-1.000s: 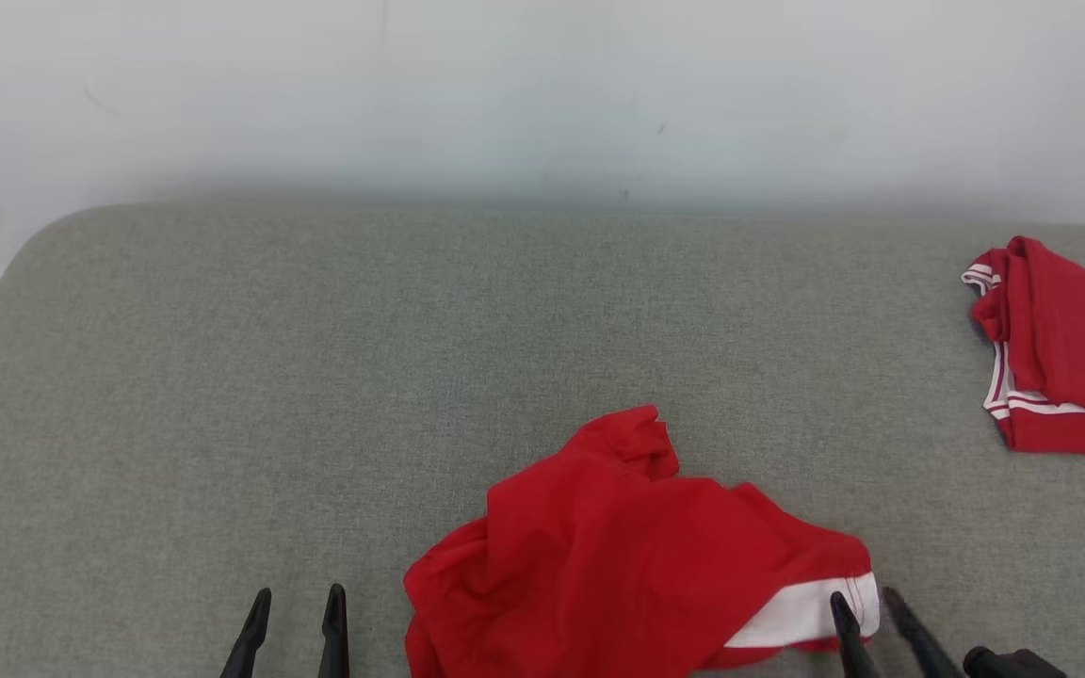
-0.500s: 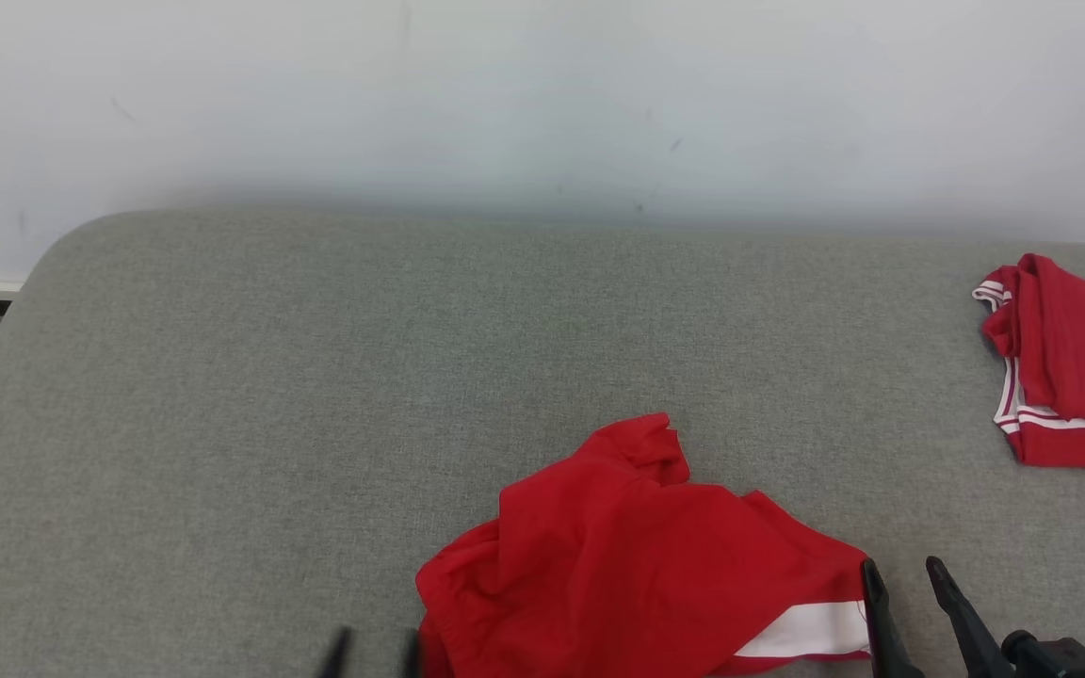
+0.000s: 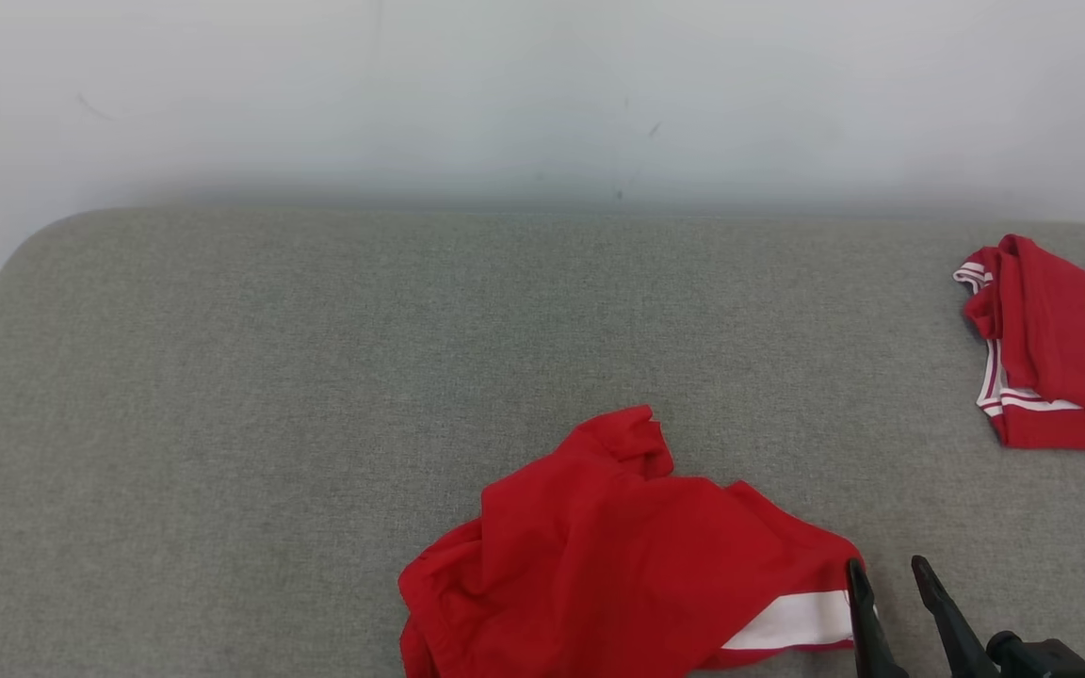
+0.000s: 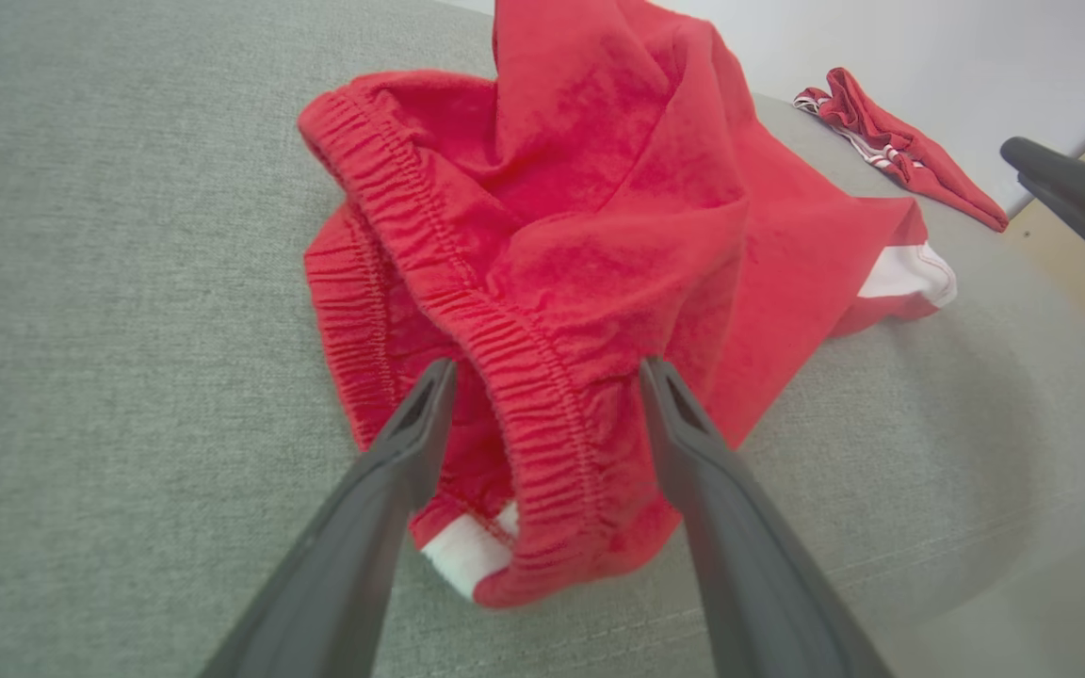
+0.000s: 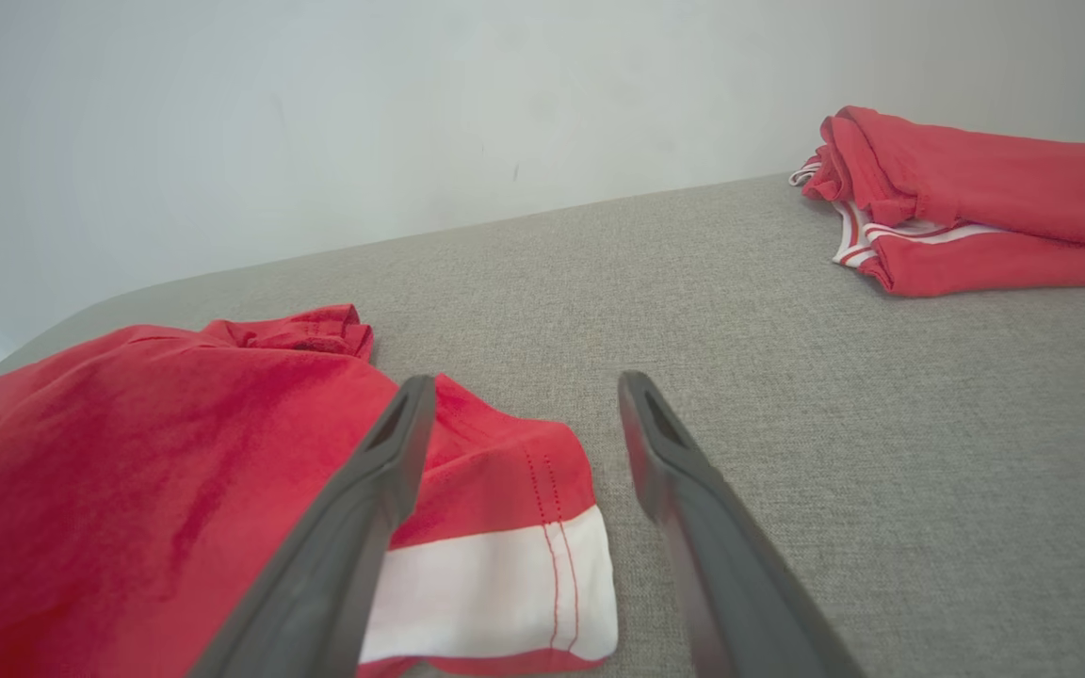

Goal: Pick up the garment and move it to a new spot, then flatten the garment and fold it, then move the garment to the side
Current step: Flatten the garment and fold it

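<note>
A crumpled red fabric garment [image 3: 618,556] with a white band at one hem lies at about 6 o'clock on the grey woven-fabric desk [image 3: 316,377], reaching the near edge of the head view. Its gathered elastic waistband is at the 7 o'clock end and its white-banded hem at the 4 o'clock end.

In the left wrist view, the left gripper [image 4: 547,372] has its two dark fingers spread wide, one on each side of the waistband of the garment [image 4: 599,188]. They are not clamped on it.

The right gripper [image 3: 885,565] sits at about 5 o'clock, just beside the white band. It is also wide open and holds nothing. In its own wrist view, one finger of the right gripper [image 5: 524,384] overlaps the hem and the other is over bare desk.

A second red garment with white stripes [image 3: 1060,348] lies folded at about 3 o'clock, well apart, near the pale wall [image 3: 505,94].
</note>
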Available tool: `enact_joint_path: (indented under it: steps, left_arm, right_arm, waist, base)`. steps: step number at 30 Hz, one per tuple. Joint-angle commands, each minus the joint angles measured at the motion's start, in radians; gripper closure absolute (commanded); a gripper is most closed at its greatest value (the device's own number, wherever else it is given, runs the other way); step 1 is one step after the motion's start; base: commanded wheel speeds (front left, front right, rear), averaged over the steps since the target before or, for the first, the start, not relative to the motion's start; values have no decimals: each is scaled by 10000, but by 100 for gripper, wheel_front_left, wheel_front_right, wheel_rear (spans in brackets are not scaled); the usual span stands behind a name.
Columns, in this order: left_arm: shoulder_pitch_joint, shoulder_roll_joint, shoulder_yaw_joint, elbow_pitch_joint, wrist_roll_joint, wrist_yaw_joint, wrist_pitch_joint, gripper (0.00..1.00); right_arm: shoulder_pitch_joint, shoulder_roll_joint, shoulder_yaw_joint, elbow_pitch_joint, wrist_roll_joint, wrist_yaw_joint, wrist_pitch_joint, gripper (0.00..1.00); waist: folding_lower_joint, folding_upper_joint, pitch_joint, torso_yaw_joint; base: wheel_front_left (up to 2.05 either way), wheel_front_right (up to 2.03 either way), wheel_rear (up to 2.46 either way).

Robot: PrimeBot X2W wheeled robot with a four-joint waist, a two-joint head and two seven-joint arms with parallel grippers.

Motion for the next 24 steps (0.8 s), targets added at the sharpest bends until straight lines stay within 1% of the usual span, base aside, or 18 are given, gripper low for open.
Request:
enact_joint_path:
  steps: [1, 5, 7, 8, 10, 16, 21, 24]
  left_arm:
    - [-162, 48, -115, 165, -190, 12, -15, 0]
    - [-514, 135, -513, 660, -391, 12, -17, 0]
    - [-600, 122, -561, 766, -444, 12, -15, 0]
    - [-683, 111, -632, 830, -512, 11, -17, 18]
    - [-948, 144, -644, 718, -521, 11, -15, 100]
    - [-1925, 586, -132, 28, -409, 16, -15, 100]
    - [-3035, 1173, 155, 26, -391, 15, -15, 100]
    - [-3623, 1350, 427, 85, -482, 15, -15, 100]
  right_arm:
    - [-46, 36, -14, -29, -22, 9, -8, 0]
    - [-130, 103, 31, -62, -71, 9, -8, 0]
    - [-145, 102, 46, -56, -69, 9, -8, 0]
    - [-178, 112, 45, -84, -65, 9, -8, 0]
    - [-223, 123, 29, -141, -98, 9, -8, 0]
    - [-333, 134, 87, -72, -60, 9, -8, 0]
    - [-490, 99, 170, -26, -6, 9, -10, 0]
    - [-566, 132, 208, 21, 18, 9, -8, 0]
  waist:
    - [0, 0, 34, -53]
    - [0, 0, 67, -172]
    - [0, 0, 83, -197]
    - [0, 0, 87, -233]
    - [0, 0, 109, -291]
    - [0, 0, 203, -458]
    - [0, 0, 315, -682]
    - [0, 0, 381, -848]
  base:
    - [0, 0, 0]
    - [0, 0, 0]
    - [0, 0, 0]
    - [0, 0, 0]
    - [0, 0, 0]
    - [0, 0, 0]
    - [0, 0, 0]
    - [0, 0, 0]
